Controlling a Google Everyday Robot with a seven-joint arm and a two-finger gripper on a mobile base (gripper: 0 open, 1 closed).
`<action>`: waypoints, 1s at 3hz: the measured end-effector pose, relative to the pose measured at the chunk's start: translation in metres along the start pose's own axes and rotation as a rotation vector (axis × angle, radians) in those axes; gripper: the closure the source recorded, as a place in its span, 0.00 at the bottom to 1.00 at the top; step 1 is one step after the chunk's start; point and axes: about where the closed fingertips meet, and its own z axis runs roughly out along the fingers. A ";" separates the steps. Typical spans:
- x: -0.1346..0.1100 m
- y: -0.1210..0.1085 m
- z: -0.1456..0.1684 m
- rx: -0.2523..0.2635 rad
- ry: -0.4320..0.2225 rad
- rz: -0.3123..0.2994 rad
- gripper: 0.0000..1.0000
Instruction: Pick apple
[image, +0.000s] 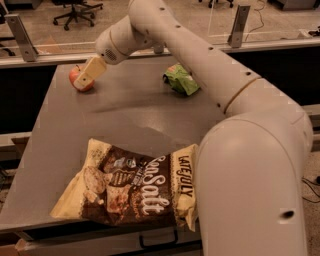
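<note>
Grey table (55, 150), far-left corner: red apple (74, 75), overlapped on its right side by the tan gripper (86, 79), grip state impossible to tell; front centre: brown-and-cream snack bag (135, 192); far centre-right: green snack bag (181, 81).

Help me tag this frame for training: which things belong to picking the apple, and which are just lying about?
Part of the job:
- apple, far left of the table
- gripper, right at the apple, overlapping its right side in this view

Just lying about:
- green snack bag, far side of the table
- big brown snack bag, near the front edge
</note>
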 end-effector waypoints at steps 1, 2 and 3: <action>0.014 0.005 0.028 -0.015 -0.006 0.150 0.00; 0.027 0.004 0.047 -0.016 -0.012 0.256 0.00; 0.035 -0.003 0.060 -0.014 -0.021 0.303 0.00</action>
